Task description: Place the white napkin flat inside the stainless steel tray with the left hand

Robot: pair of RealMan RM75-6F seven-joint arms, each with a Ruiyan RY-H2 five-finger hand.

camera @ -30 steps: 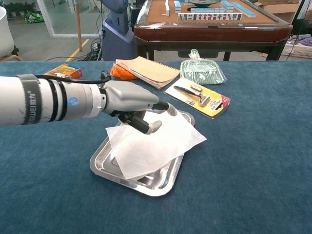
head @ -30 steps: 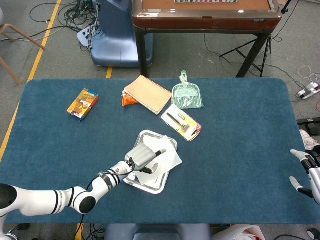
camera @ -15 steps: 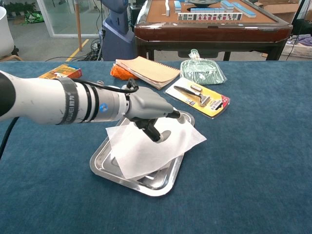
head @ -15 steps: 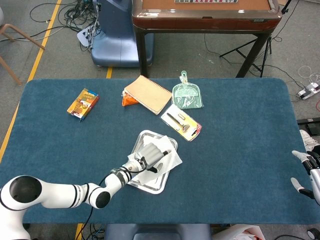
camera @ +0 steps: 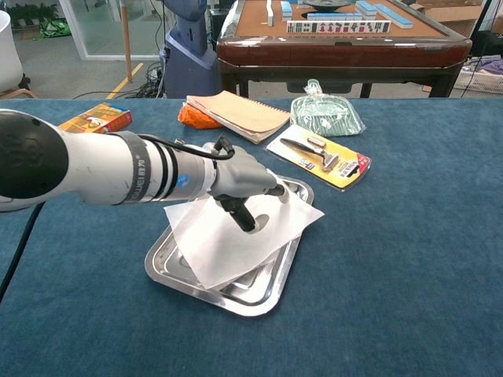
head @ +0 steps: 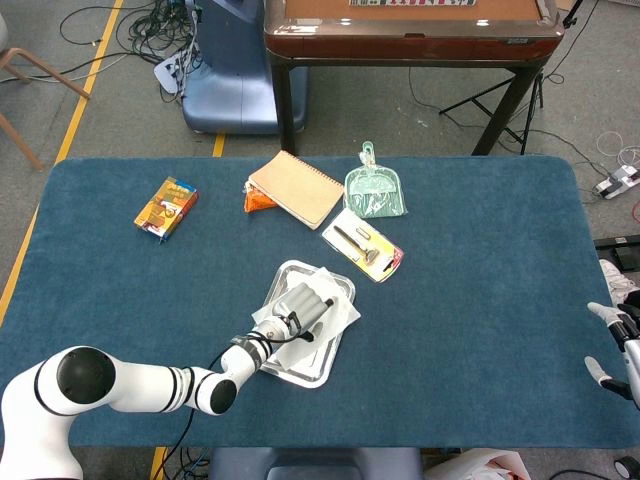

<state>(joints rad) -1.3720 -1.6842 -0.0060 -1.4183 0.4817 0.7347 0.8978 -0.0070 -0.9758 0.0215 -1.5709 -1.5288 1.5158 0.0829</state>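
The stainless steel tray (camera: 236, 301) (head: 313, 375) sits near the table's front middle. The white napkin (camera: 220, 239) (head: 341, 312) is draped over it, almost flat, with one corner past the right rim and another past the left rim. My left hand (camera: 240, 182) (head: 301, 306) is low over the tray's far half. It presses on the napkin's middle, thumb down on the sheet. My right hand (head: 612, 345) is far off at the table's right edge, fingers apart and empty, seen only in the head view.
Behind the tray lie a tool blister pack (camera: 324, 158), a green bagged dustpan (camera: 324, 112) and a tan notebook (camera: 236, 115) over an orange packet (camera: 191, 116). A small orange box (head: 166, 207) sits far left. A brown table (camera: 346, 39) stands beyond.
The left hand has drawn leftward and lower over the tray, dragging the napkin with it. The sheet's right corner now overhangs the rim less and it lies flatter.
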